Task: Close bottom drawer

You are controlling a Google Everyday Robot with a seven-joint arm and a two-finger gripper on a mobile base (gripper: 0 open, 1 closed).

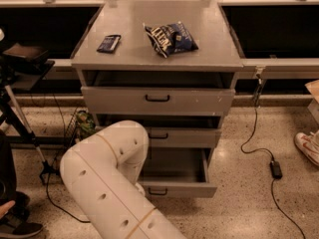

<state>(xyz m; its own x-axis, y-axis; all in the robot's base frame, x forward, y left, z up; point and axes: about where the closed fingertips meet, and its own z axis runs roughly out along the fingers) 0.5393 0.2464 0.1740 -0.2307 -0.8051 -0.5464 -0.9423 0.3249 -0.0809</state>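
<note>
Bottom drawer (182,185) pulled well out from the grey cabinet, lowest of three, its low front panel and small black handle (157,191) facing the camera, tray interior bare. Gripper hidden behind the arm (104,178), somewhere near the drawer's left front corner; open or closed cannot be told. Drawer sits at 3 o'clock of the arm's big white elbow. Middle drawer (184,137) directly above looks slightly out; top drawer (157,101) also a little out, dark gap above it. Speckled floor (239,213) lies open in front of the drawer and at its 3 o'clock; black cable (253,133) with power brick (276,169) trails further right, a shoe (308,146) at the frame edge. Arm rises from 6 o'clock, bends sharply, upper link folding down toward the drawer's left end. Worktop (209,34) carries a blue snack bag (170,38) and a small dark flat packet (108,43), well apart.
</note>
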